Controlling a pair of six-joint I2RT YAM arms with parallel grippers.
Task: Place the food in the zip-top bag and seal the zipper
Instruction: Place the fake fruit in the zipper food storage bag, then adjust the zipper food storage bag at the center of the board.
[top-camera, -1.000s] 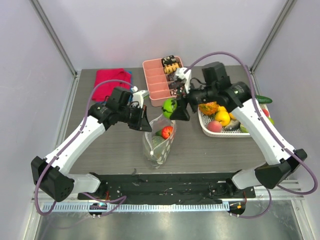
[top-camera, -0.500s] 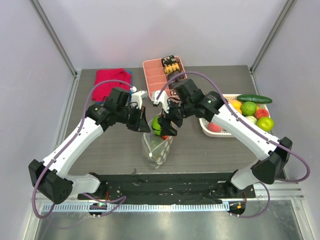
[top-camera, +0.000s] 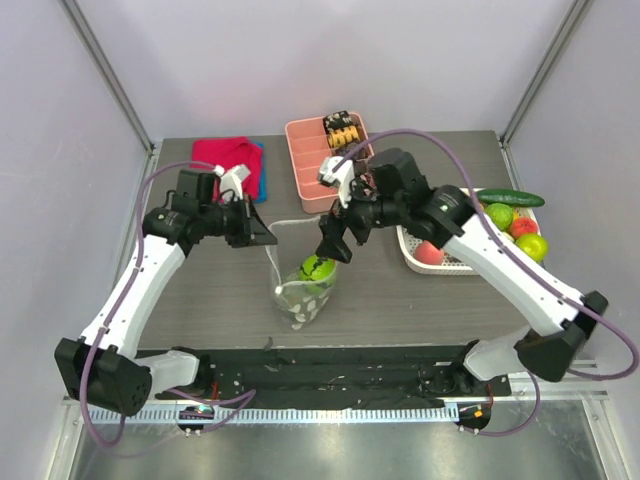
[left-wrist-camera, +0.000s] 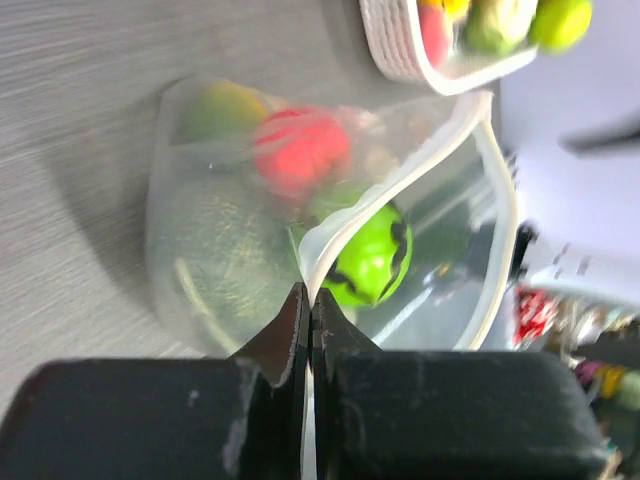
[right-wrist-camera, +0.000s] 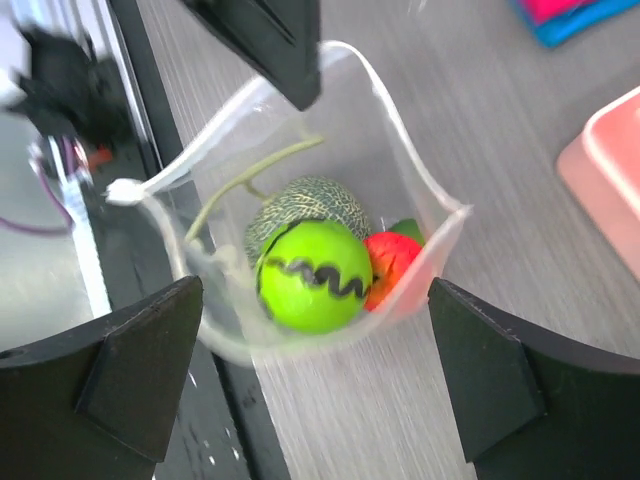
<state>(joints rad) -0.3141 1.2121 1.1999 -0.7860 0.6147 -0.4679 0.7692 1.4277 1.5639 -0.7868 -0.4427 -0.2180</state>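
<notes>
The zip-top bag (top-camera: 298, 306) stands with its mouth open in the middle of the table. Inside lie the bright green fruit (top-camera: 318, 268), a red fruit (right-wrist-camera: 392, 265) and a netted yellow-green fruit (right-wrist-camera: 300, 205). My left gripper (top-camera: 268, 237) is shut on the bag's rim strip (left-wrist-camera: 400, 190) and holds the mouth open from the left. My right gripper (top-camera: 334, 243) is open and empty, just above the bag's right side, with the green fruit (right-wrist-camera: 310, 275) below its jaws. The zipper's white slider (right-wrist-camera: 125, 190) sits at the near end of the rim.
A white basket (top-camera: 455, 266) of more toy fruits stands at the right, with a cucumber (top-camera: 510, 198) on its far edge. A pink snack tray (top-camera: 312, 165) and a red cloth (top-camera: 222, 158) lie at the back.
My right gripper carried the green fruit over the bag, opened and left it inside. My left gripper moved left with the rim, pulling the mouth wider.
</notes>
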